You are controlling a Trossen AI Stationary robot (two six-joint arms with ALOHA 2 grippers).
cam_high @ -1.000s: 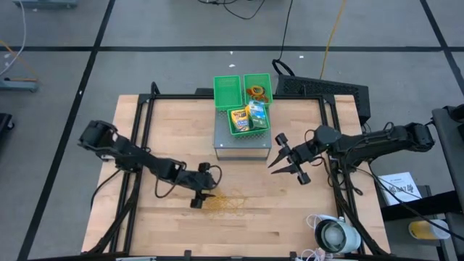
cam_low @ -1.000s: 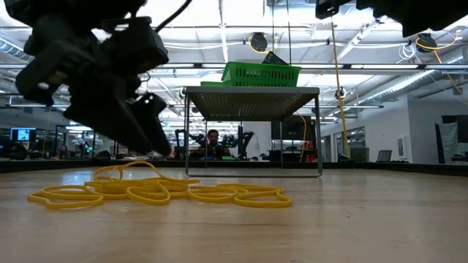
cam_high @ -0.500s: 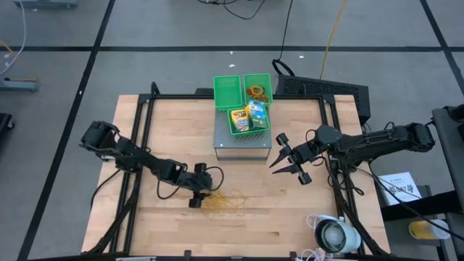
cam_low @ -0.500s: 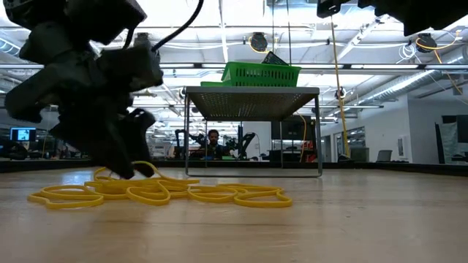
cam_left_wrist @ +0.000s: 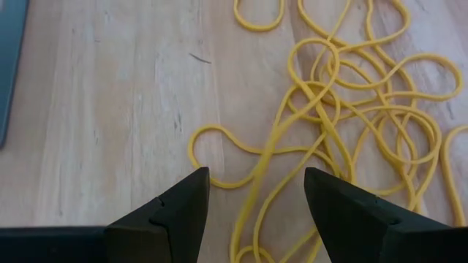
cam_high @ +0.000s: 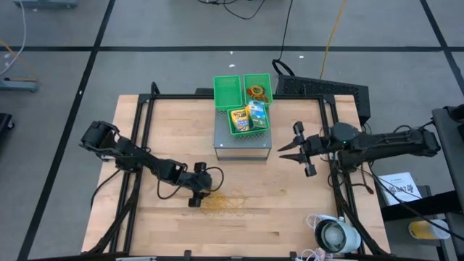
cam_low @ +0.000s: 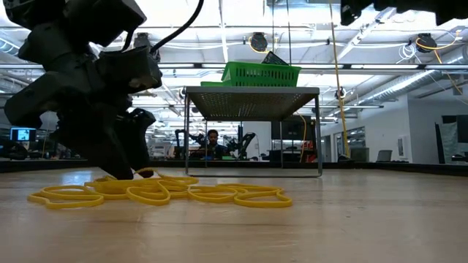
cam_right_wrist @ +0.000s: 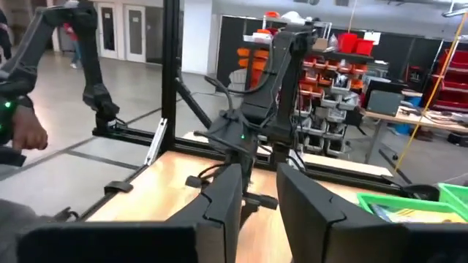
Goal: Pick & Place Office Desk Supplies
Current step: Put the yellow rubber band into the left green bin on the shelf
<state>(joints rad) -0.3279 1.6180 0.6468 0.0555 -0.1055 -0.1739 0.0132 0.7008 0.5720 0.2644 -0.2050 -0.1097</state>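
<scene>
A tangle of yellow-tan rubber bands [cam_high: 226,204] lies loose on the wooden table, also in the low view [cam_low: 164,191]. My left gripper [cam_left_wrist: 256,179] points down at the tangle's left edge [cam_high: 196,197]. It is open, with a few strands [cam_left_wrist: 267,157] running between its fingers. My right gripper [cam_high: 299,149] is open and hangs in the air to the right of the grey stand [cam_high: 243,145], touching nothing. A crayon box [cam_high: 239,119], a green-white packet [cam_high: 257,114] and coloured rings [cam_high: 255,92] sit in the green bins on the stand. My left gripper comes at the rubber bands from above, slanting down, at the tangle's left edge [cam_left_wrist: 219,179]. Its open fingers [cam_low: 121,164] stand on either side of several strands lying slack on the table. Whether the fingertips touch the bands I cannot tell.
The grey stand with green mesh bins [cam_high: 228,90] stands at the table's far middle. A white round device with cables [cam_high: 335,235] sits at the near right corner. Black frame rails [cam_high: 142,130] run along the table's left and right sides. Bare wood [cam_high: 290,203] lies right of the tangle.
My left gripper has come down onto the left edge of the rubber band tangle and stayed open. My right gripper has drawn back toward the table's right edge and turned. The bands have kept their place.
</scene>
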